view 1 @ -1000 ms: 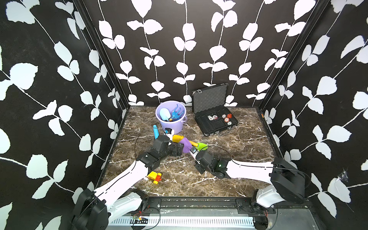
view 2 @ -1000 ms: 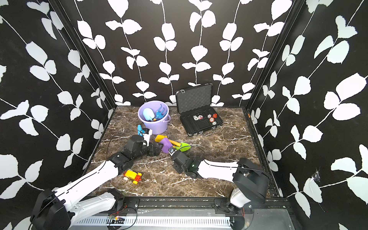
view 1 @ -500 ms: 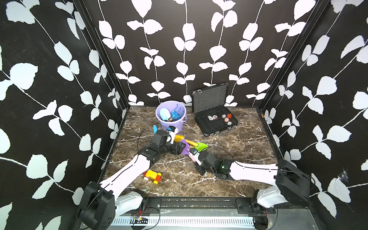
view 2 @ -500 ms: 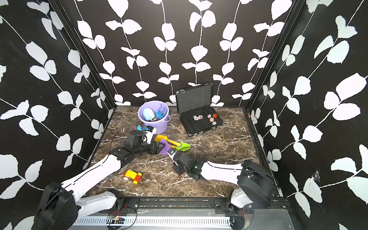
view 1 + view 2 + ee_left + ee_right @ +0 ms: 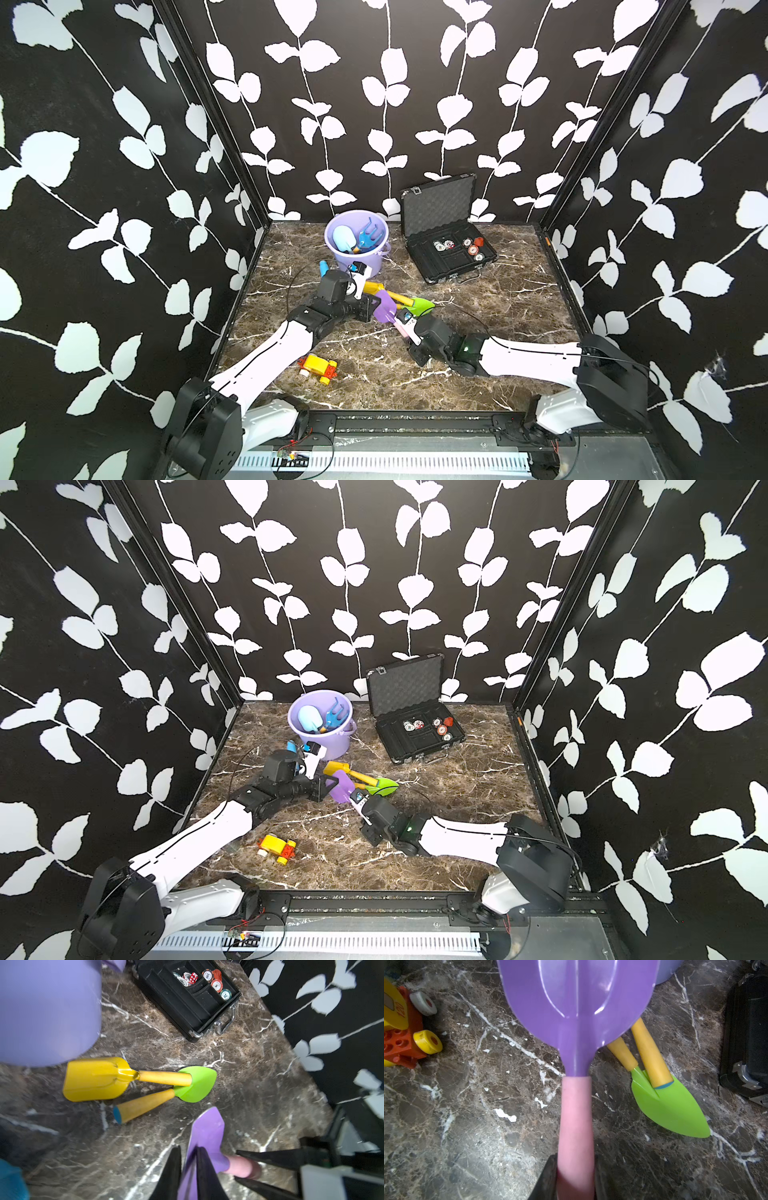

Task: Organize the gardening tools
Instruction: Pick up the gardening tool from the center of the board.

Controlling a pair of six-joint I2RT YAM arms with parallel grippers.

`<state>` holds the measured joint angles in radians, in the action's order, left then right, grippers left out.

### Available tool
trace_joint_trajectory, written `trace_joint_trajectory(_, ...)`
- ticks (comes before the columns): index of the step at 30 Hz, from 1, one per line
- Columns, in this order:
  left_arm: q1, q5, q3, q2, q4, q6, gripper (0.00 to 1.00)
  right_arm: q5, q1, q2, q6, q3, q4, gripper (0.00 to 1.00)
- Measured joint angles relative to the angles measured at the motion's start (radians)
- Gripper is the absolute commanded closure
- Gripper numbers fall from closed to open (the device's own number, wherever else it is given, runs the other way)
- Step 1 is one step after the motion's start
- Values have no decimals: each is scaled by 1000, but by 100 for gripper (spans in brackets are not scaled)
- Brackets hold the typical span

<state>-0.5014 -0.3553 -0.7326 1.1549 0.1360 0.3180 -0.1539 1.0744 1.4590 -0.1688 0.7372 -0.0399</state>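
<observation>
Purple spade (image 5: 577, 1001) right in the thick of it, and both claws have hold of it! The right claw (image 5: 574, 1174) is clenched round the butt end of the pink handle (image 5: 575, 1115). The left claw (image 5: 188, 1167) is pinched tight on the edge of the blade. So the spade is strung between the two, lifted off the tabletop (image 5: 498, 311) by the look of it. To my eye that's a hand-over, and the right claw is the one to let go.

Just past the left claw's tips, two more tools lie flat: the yellow scoop (image 5: 95, 1078) and the green trowel (image 5: 197, 1084). They're tangled, with the scoop's wooden handle resting across the trowel's green blade. Neither claw touches them.

Further out beyond the left claw stands the lilac bucket (image 5: 338, 745), and that's where the tidy ones are. A pale blue spade (image 5: 344, 240) and a blue fork (image 5: 368, 237) sit inside it, heads up. A blue stub (image 5: 323, 266) pokes out between the left arm and the bucket, but too little shows to name it.

Back behind the left claw, toward the arm's base, sits a toy car (image 5: 318, 366). Far beyond the right claw is an open black case (image 5: 436, 205) of chips. Neither belongs with the tools.

My reading of the score: two in the bucket, one in the air, two waiting on the marble. That's roughly halfway.
</observation>
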Motion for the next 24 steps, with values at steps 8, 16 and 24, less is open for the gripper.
trace_joint_trajectory(8,-2,-2,-7,-22,12,-5,100,-7,0,-1,-3,-4,-13,85)
trace_joint_trajectory(16,-3,35,-7,-62,34,-30,100,-43,5,-32,-16,-5,-22,25)
trace_joint_trajectory(24,-3,96,-53,-163,64,-58,100,-138,5,-130,-47,-38,-39,13)
